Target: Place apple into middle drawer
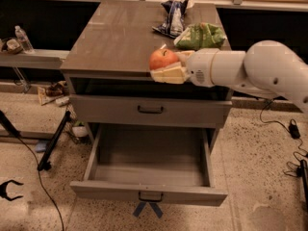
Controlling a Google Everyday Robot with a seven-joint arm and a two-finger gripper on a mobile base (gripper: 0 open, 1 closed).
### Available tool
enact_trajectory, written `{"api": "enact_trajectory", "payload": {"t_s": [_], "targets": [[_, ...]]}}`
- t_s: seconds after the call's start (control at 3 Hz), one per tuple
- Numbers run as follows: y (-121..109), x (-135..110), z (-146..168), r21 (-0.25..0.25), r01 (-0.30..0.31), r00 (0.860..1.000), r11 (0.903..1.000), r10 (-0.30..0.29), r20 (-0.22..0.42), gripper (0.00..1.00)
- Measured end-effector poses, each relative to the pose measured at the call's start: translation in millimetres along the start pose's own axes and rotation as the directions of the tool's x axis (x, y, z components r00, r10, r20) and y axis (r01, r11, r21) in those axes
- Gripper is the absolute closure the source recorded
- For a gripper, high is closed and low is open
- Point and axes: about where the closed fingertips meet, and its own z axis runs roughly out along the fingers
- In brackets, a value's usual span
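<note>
The red-orange apple point(163, 59) sits between the cream fingers point(168, 74) of my gripper point(166, 65), which is shut on it. The gripper holds it at the front edge of the cabinet top point(115, 42), right of centre. My white arm reaches in from the right. The middle drawer point(149, 165) is pulled fully out below, showing a plain grey tray with nothing in it, and its dark bar handle point(150, 196) faces me. The apple is above and behind the open drawer.
A closed drawer front point(150, 110) with a dark slot above it lies between the cabinet top and the open drawer. A green snack bag point(201, 35) and a dark bag point(172, 17) lie at the back right of the top. Cables and a stand leg point(52, 143) lie on the floor at left.
</note>
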Motion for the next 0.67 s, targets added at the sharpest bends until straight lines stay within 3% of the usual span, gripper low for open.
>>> {"api": "enact_trajectory", "payload": {"t_s": [0.33, 0.67], "targets": [[42.3, 20.3, -13.7, -0.069, -0.024, 1.0, 0.9973, 0.024, 0.004, 1.0], [83.9, 63.2, -8.7, -0.114, -0.028, 0.999, 0.9931, 0.031, 0.018, 1.0]]}}
